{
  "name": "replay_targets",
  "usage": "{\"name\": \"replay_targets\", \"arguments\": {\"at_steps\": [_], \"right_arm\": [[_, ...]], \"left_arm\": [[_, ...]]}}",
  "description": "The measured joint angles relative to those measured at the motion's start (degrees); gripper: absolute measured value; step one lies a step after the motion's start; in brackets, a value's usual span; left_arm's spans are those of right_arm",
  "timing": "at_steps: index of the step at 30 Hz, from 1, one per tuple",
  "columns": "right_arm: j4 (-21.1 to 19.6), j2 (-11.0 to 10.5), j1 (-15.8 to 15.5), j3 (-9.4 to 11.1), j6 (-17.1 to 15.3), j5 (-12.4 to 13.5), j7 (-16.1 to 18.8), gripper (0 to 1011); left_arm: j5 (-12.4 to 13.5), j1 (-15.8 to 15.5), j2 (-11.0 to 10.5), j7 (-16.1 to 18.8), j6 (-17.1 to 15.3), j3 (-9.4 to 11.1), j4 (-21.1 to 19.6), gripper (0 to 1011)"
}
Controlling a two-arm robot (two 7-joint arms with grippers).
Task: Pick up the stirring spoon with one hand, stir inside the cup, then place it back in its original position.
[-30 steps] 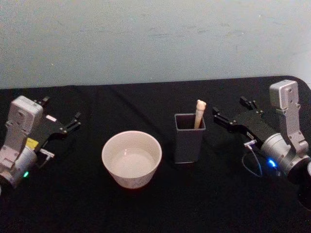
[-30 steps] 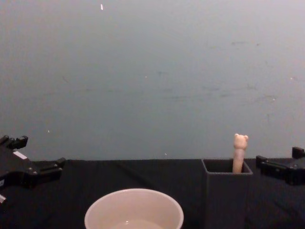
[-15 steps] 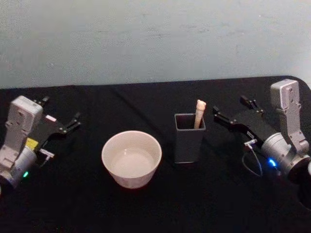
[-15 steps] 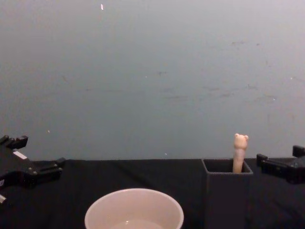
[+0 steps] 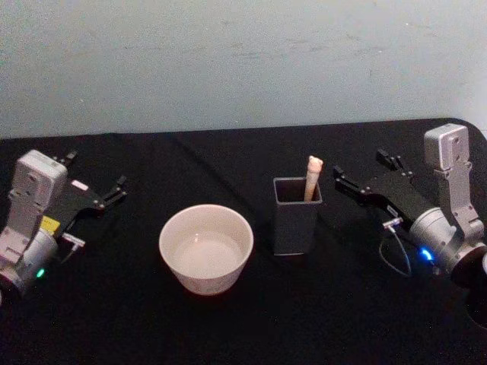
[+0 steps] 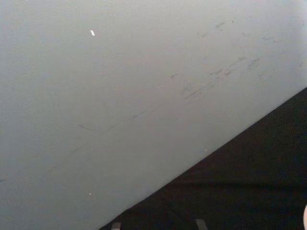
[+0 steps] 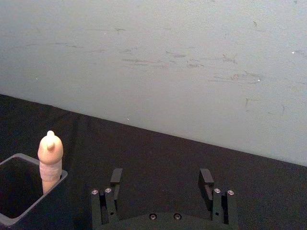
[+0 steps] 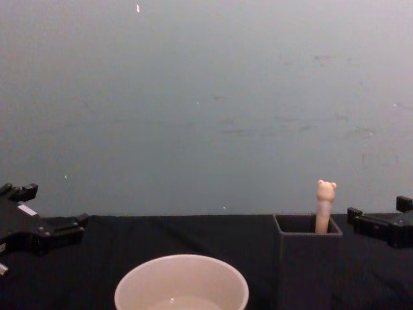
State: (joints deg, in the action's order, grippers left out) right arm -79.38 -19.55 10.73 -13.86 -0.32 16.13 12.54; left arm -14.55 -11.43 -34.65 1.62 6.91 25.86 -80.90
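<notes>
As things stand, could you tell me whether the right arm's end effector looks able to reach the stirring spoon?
Probably yes: the right end effector is open, beside the holder, with bare cloth between, and the stirring spoon has its handle sticking up above the rim.

Black table [image 5: 228, 327], cup [image 5: 205, 249], holder [image 5: 296, 217]

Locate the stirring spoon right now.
The stirring spoon stands in the dark grey holder, right of the cup, with the open right gripper just beyond.

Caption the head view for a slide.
Stirring spoon upright in the dark holder beside the cup; both grippers, left and right, open.
</notes>
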Motion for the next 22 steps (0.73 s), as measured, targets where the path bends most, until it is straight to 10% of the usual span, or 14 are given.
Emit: {"name": "replay_targets", "arguments": {"at_steps": [22], "right_arm": [[-0.01,0.0,0.0,0.0,0.0,0.0,0.0,1000]], "left_arm": [[0.0,0.0,0.0,0.0,0.0,0.0,0.0,1001]]}}
